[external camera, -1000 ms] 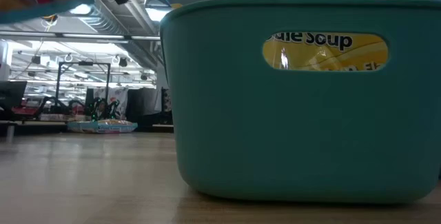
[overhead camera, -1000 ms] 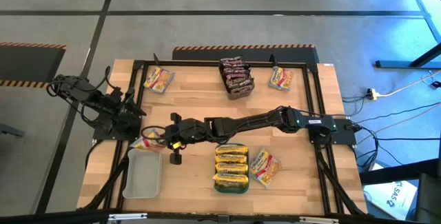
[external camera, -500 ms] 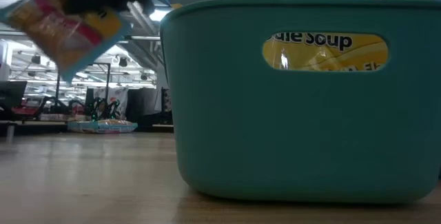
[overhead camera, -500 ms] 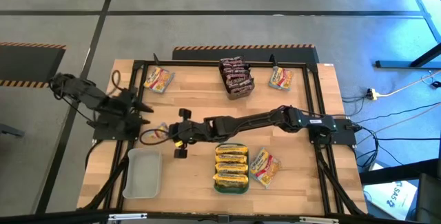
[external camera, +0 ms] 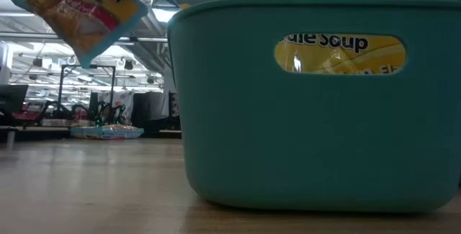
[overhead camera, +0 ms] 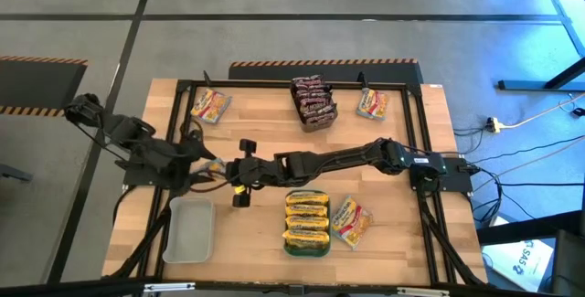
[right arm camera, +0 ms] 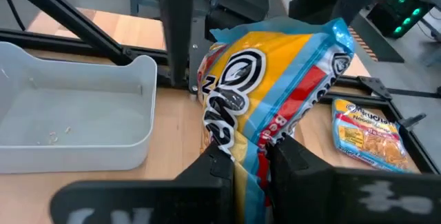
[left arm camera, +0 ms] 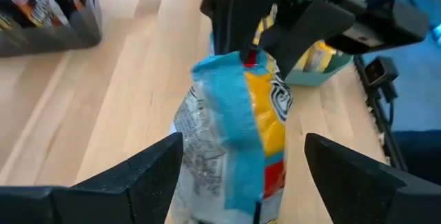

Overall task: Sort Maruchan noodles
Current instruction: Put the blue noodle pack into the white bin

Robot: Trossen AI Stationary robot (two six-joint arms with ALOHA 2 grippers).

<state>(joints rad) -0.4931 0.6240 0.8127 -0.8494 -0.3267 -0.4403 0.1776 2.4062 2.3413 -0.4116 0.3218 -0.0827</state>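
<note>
A pale wooden table (overhead camera: 265, 228) edged by a black frame stands on a grey floor marked with striped tape, and the low view looks past it into a lit hall. At mid-table the right gripper (overhead camera: 227, 171) is clamped on one corner of a yellow, blue and red noodle packet (right arm camera: 275, 93), its fingers (right arm camera: 286, 158) pressed together around the crinkled edge; the same packet (external camera: 83, 11) hangs tilted in the air in the low view. The left gripper (overhead camera: 203, 162) sits just beside it, its two dark fingers (left arm camera: 148, 169) spread wide on either side of that packet (left arm camera: 238, 127) and not pinching it. The right arm (overhead camera: 347, 158) stretches across the table from its base at the right edge, and the left arm (overhead camera: 128, 142) folds in from the left edge. Below the grippers in the high view lies a translucent white tray (overhead camera: 188, 231), and the right wrist view shows nothing in it. To its right a teal tray (overhead camera: 307, 221) holds a row of yellow packets (overhead camera: 307, 208), which fills most of the low view, and another yellow packet (overhead camera: 350, 221) lies loose just beside it. At the far side a grey tray (overhead camera: 312, 103) holds dark maroon packets (overhead camera: 311, 94), with one loose packet (overhead camera: 209, 106) to its left and one more (overhead camera: 372, 104) to its right.
</note>
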